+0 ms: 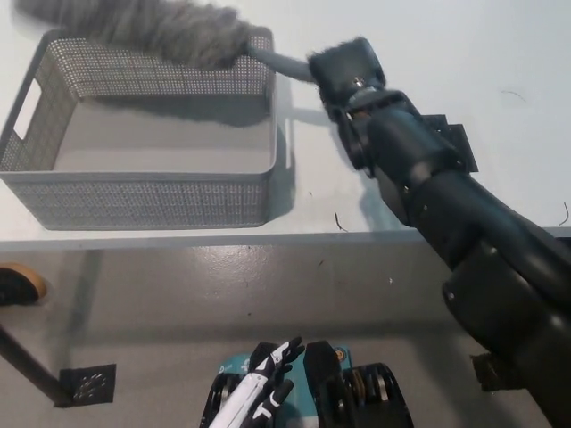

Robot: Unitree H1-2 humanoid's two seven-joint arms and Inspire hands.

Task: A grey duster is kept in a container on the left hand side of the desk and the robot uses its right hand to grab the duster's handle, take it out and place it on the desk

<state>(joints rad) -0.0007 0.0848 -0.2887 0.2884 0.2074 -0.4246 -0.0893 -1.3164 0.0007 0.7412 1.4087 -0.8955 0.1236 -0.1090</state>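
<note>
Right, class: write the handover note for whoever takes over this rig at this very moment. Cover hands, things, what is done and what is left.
Right hand: shut on the duster's handle.
Left hand: open, resting low by the robot's body, holding nothing.
Duster: out of the container, its fluffy head held over the far rim; the container holds nothing else.
Done: grasp and take-out.
Left: carry the duster clear of the container and set it on the desk.
</note>
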